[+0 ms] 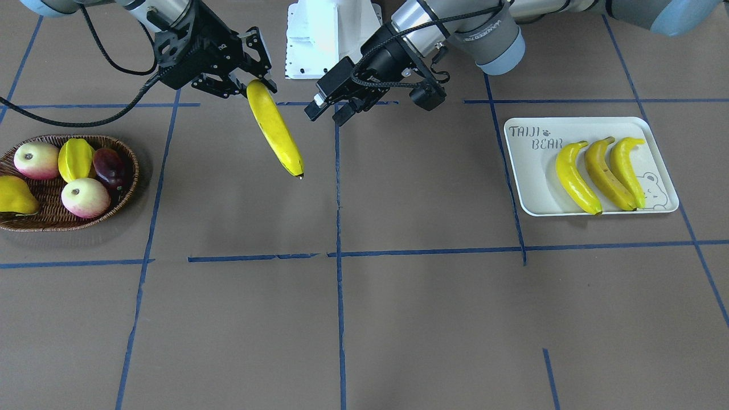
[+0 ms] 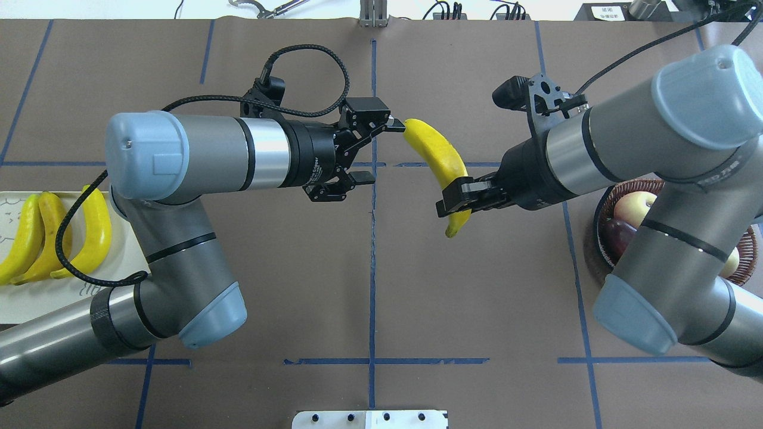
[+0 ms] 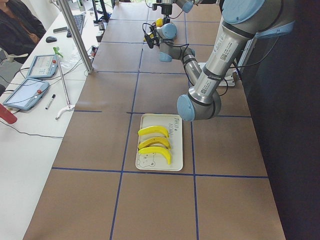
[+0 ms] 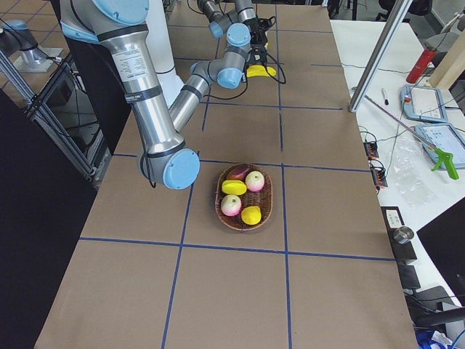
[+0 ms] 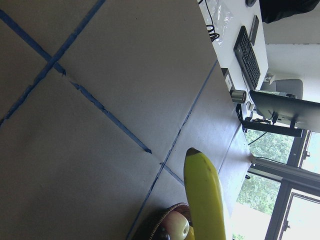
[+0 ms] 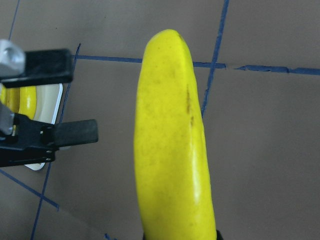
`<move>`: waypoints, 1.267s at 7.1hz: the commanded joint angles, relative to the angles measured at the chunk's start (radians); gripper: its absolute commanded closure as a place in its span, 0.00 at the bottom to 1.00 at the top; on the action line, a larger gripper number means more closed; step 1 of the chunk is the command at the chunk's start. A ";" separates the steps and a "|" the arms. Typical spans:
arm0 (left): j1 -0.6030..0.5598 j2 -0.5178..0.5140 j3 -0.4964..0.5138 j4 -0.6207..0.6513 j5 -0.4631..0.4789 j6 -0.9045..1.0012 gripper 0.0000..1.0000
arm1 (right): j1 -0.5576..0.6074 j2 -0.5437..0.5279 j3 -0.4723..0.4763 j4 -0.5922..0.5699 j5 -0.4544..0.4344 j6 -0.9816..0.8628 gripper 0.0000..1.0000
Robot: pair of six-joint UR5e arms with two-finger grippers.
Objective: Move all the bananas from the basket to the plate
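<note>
Brown paper gridded with blue tape covers the table. Over its middle the right gripper is clamped on the last banana near one end, holding it in the air. Its long axis slants toward the left gripper, which is spread wide just beside the free tip, not around it. That arm is nearer the plate, so a handover looks due. Three bananas lie on the plate. The basket holds two apples, a starfruit, a purple fruit and a yellow fruit, no bananas.
</note>
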 commanded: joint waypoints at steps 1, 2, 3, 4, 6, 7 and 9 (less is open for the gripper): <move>0.001 -0.016 0.017 -0.003 0.000 0.000 0.00 | -0.066 -0.001 0.024 -0.003 -0.076 0.023 1.00; 0.001 -0.016 0.017 -0.003 0.000 0.000 0.00 | -0.071 -0.003 0.030 -0.003 -0.078 0.023 1.00; 0.001 -0.018 0.022 -0.003 0.000 0.000 0.00 | -0.072 -0.003 0.037 -0.003 -0.079 0.023 1.00; 0.004 -0.019 0.031 -0.003 0.000 0.000 0.00 | -0.075 0.002 0.038 -0.003 -0.079 0.023 1.00; 0.018 -0.024 0.032 -0.003 0.000 -0.002 0.00 | -0.084 0.003 0.038 -0.004 -0.099 0.023 1.00; 0.021 -0.031 0.032 -0.003 0.000 -0.005 0.00 | -0.092 0.002 0.038 -0.004 -0.107 0.023 1.00; 0.032 -0.033 0.034 -0.003 0.002 -0.030 0.00 | -0.100 0.005 0.036 -0.004 -0.113 0.023 1.00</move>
